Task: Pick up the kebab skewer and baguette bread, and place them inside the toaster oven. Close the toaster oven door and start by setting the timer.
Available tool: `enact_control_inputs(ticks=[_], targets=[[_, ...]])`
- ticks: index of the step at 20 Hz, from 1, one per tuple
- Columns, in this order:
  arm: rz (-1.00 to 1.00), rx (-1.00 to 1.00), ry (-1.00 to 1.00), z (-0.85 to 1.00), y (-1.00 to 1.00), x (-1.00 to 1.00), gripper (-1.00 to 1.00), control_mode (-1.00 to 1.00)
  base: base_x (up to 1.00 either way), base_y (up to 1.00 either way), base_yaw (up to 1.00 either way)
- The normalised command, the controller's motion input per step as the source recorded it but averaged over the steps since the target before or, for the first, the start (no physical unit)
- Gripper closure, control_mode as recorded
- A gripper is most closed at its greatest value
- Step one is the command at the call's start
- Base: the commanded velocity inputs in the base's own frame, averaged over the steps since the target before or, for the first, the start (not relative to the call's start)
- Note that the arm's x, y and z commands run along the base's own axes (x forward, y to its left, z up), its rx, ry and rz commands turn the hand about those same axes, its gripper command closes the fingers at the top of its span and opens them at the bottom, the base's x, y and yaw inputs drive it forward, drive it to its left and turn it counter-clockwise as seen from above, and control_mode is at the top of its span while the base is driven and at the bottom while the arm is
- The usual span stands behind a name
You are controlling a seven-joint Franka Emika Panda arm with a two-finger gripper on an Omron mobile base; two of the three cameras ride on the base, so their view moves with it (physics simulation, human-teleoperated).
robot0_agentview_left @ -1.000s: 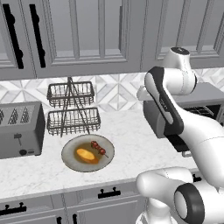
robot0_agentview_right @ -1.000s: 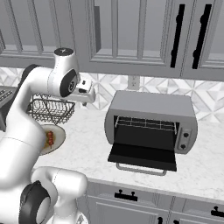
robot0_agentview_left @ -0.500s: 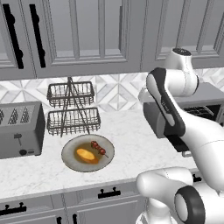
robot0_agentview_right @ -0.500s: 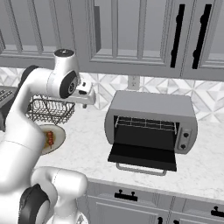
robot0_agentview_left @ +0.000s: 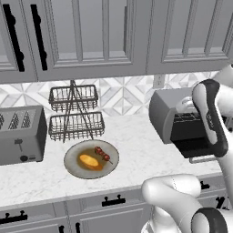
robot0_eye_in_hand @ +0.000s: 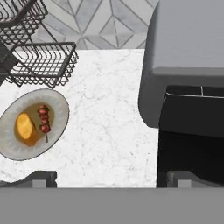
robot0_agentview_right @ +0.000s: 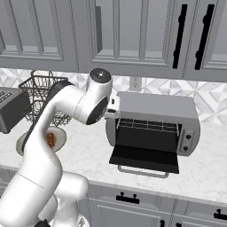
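Nearest the counter's front edge sits the plate [robot0_agentview_left: 73, 166], left of centre, carrying both foods: the baguette bread [robot0_agentview_left: 89, 161] lies on its near-left part and the kebab skewer [robot0_agentview_left: 103, 154] just beside it on the right, the two close together but seemingly apart. The skewer's long axis runs from far-left to near-right in the left base view, and the bread lies roughly parallel to it. The gripper [robot0_eye_in_hand: 111, 179] hangs high above the bare marble between the plate and the toaster oven [robot0_agentview_right: 153, 119]; its two dark tips stand well apart, so it is spread and holds nothing. From the hand, both foods lie to the left and well below, so the coming pick probably calls for a swing left and a drop. The toaster oven stands on the right with the toaster oven door [robot0_agentview_right: 144, 154] folded down flat, the wire rack exposed. Farther back on the left are a four-slot toaster [robot0_agentview_left: 20, 134] and a two-tier wire basket [robot0_agentview_left: 75, 113]. No brand or writing is legible anywhere.
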Motion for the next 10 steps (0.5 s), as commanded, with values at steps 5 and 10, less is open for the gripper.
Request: enact_control_inputs(ticks=[5,10], targets=[[0.24,0.05,-0.31,-0.34,-0.81,-0.03,-1.00,-1.00,0.00,0.00,0.00],[0.08,0.05,-0.33,-0.67,-0.32,0.13,-1.00,-1.00,0.00,0.00,0.00]])
